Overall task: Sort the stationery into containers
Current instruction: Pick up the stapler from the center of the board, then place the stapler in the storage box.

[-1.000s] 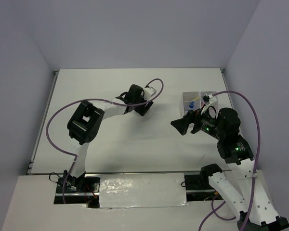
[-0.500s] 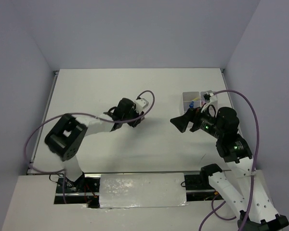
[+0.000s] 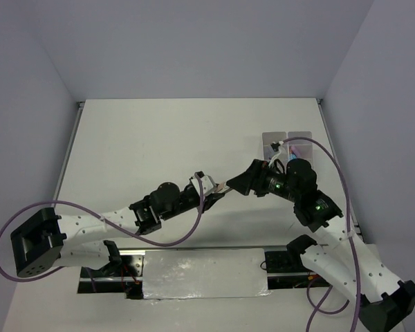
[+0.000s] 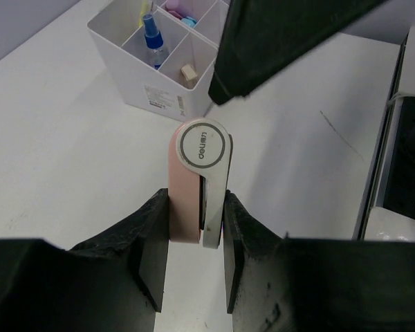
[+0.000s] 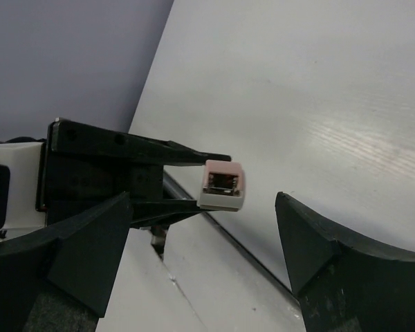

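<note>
My left gripper (image 4: 196, 207) is shut on a small pink and white dispenser-like item (image 4: 197, 180) with a round white cap, held above the table. In the top view it (image 3: 220, 187) sits near the table's middle right. My right gripper (image 5: 204, 200) is open, its jaws wide on either side of the item's end (image 5: 223, 184) without touching it. It also shows in the top view (image 3: 241, 182). The white containers (image 4: 159, 90) stand beyond, holding a blue spray tube (image 4: 152, 38), a small eraser (image 4: 188, 72) and coloured items. In the top view the containers (image 3: 275, 140) are partly hidden by the right arm.
The left arm's fingers (image 5: 138, 149) reach in from the left in the right wrist view. A purple cable (image 3: 173, 238) loops over the table's near edge. The table's front rail (image 4: 384, 152) lies to the right in the left wrist view.
My left arm has swung from the table's middle toward the near right, bringing its gripper up to the right gripper. My right gripper has shifted left toward it.
</note>
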Robot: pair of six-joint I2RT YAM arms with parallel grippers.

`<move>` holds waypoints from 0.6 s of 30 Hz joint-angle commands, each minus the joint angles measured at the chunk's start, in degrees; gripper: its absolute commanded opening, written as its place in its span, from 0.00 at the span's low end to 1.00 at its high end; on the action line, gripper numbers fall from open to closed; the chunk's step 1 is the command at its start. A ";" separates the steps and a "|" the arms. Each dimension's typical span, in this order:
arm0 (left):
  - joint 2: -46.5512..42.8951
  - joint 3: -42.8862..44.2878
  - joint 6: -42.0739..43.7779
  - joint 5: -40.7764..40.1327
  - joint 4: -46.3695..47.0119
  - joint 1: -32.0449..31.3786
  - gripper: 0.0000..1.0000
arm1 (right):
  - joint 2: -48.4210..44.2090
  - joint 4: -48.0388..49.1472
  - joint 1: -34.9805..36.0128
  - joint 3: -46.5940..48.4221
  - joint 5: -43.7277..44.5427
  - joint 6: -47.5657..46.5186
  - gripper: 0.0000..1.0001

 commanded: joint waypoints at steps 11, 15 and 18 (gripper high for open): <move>-4.32 0.89 0.29 -2.48 5.25 -2.46 0.00 | 3.14 6.37 7.55 -2.08 6.45 4.20 0.73; -4.41 1.06 0.29 -2.04 5.08 -2.46 0.00 | 4.45 7.85 8.52 -2.34 5.41 4.20 0.54; -3.89 1.41 0.29 -2.13 4.64 -2.37 0.00 | 5.16 10.93 8.96 -3.39 3.30 4.90 0.22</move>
